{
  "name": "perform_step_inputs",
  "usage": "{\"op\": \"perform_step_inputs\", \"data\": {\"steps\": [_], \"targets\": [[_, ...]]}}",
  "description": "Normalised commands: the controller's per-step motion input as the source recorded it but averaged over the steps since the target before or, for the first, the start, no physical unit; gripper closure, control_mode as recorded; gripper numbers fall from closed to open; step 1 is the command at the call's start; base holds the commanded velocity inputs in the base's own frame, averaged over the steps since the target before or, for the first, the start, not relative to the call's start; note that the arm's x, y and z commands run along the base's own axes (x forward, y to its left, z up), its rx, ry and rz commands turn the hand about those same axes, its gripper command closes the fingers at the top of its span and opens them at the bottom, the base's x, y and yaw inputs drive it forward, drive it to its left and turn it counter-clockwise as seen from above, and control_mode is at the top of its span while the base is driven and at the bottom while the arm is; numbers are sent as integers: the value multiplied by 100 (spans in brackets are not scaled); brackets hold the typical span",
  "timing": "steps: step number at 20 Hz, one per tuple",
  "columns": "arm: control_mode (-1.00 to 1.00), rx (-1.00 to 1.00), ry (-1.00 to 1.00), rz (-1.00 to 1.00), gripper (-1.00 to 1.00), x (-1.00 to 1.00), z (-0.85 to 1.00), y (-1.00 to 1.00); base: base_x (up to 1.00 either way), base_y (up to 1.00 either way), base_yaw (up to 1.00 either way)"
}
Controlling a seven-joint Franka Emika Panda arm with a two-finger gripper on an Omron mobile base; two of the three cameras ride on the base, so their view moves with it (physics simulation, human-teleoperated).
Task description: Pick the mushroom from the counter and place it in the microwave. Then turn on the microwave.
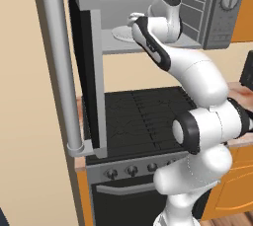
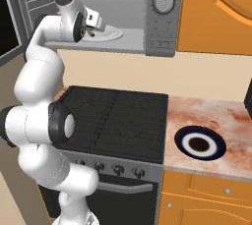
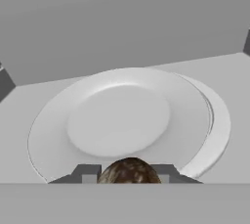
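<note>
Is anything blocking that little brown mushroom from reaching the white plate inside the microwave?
Nothing visible does. The small brown mushroom sits between the jaws, just above the near rim of the round white plate, already inside the silver-grey microwave, whose dark glass door stands wide open.

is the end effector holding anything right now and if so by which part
Yes: the end effector holds the mushroom, a finger on either side of its brown cap, over the white plate inside the microwave.
</note>
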Motion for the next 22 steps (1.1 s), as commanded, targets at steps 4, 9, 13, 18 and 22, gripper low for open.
{"op": "perform_step_inputs", "data": {"steps": [4,9,13,18,22], "targets": [[-100,0,0,0,100,54,0,5,0,0,0],[-100,0,0,0,100,45,0,1,0,0,0],[-100,0,0,0,100,39,-1,3,0,0,0],[-100,0,0,0,100,34,-2,1,0,0,0],[-100,0,0,0,100,21,0,2,0,0,0]]}}
